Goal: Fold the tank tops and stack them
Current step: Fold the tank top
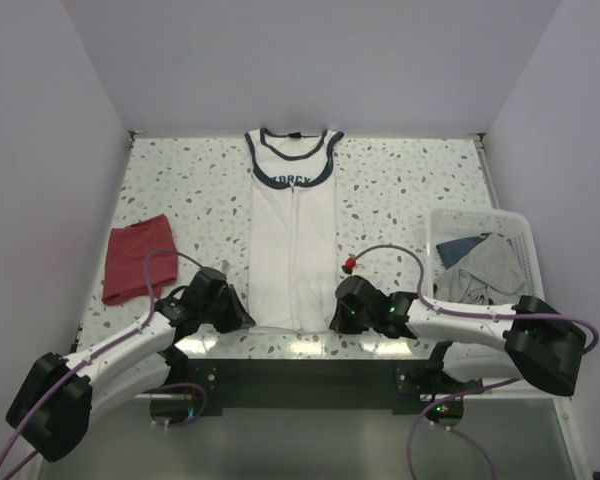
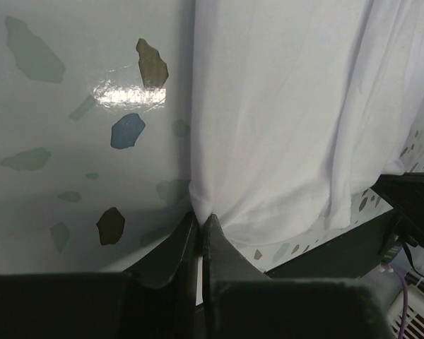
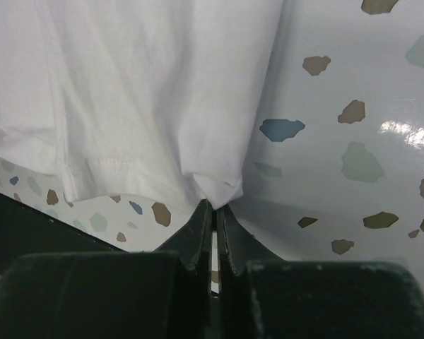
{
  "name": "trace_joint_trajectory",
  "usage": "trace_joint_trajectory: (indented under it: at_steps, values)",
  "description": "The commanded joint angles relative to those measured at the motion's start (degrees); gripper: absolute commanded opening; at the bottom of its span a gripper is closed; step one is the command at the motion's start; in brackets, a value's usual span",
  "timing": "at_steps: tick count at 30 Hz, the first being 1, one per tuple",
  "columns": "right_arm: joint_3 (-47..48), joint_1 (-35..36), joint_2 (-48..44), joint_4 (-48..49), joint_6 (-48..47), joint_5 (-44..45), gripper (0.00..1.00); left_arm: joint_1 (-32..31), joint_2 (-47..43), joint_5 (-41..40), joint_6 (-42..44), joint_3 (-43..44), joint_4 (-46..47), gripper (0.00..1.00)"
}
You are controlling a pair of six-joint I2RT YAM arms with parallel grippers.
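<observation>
We are looking at a white sleeveless cloth tank top with navy trim [image 1: 295,250], lying flat down the middle of the speckled table [image 1: 400,190]. Its sides are folding inward into a narrow strip, cutting off the navy chest lettering. The neckline is pointing away and the hem is lying at the near edge. A plain dark red cloth tank top [image 1: 135,258] is lying folded well apart on the left.

Garments: white tank top [image 1: 295,240], navy trim at neck and armholes, navy chest lettering; dark red tank top [image 1: 135,258], plain.
Table [image 1: 180,190]: glossy white terrazzo, flecks brown, grey, pale green, blue.
Basket [image 1: 480,214]: white lattice; cloth inside [image 1: 480,272] grey, with a dark blue piece.
Left gripper [image 2: 200,224], right gripper [image 3: 213,210]: black.
Arms [image 1: 120,348]: white links, black joints.
Cables [image 1: 390,247]: purple.
</observation>
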Motion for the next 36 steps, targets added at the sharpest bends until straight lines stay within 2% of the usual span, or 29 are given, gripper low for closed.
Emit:
trace_joint_trajectory:
  at_steps: [1,3,10,13,16,20,25,28,32,36]
  values:
    - [0.7,1.8,-1.7,-2.6,0.1,2.1,0.00,-1.3,-0.2,0.7,0.4,-2.2,-6.2,0.00]
    - [1.9,3.5,-2.1,-5.1,0.1,3.3,0.00,-3.3,-1.4,0.8,-1.0,-2.8,-7.1,0.00]
    - [5.1,17.9,-3.6,-13.1,5.4,11.0,0.00,-7.6,-8.7,0.3,-3.9,-2.1,-16.1,0.00]
    - [6.9,19.9,-4.7,-16.9,7.4,13.8,0.00,-7.7,-12.2,-0.6,-3.8,0.6,-19.8,0.00]
    - [9.1,19.9,-5.7,-19.7,7.1,17.9,0.00,-7.8,-10.8,-2.4,-2.5,5.2,-19.5,0.00]
    - [15.7,17.6,-4.5,-23.0,2.7,21.7,0.00,-7.7,-3.5,-3.8,0.2,10.9,-15.4,0.00]
    - [18.1,8.4,-0.2,-18.6,-4.6,17.6,0.00,-7.0,4.5,-6.3,2.4,18.5,-8.7,0.00]
    - [20.4,4.4,2.7,-16.4,-7.4,16.9,0.00,-4.1,7.7,-6.3,4.6,22.4,-5.4,0.00]
    - [25.2,-0.1,8.0,-13.7,-12.5,16.0,0.00,2.8,13.5,-4.9,7.7,26.0,-0.8,0.00]
    - [29.0,-3.9,12.4,-11.9,-15.9,15.5,0.00,4.6,19.8,-5.2,9.4,31.3,2.5,0.00]
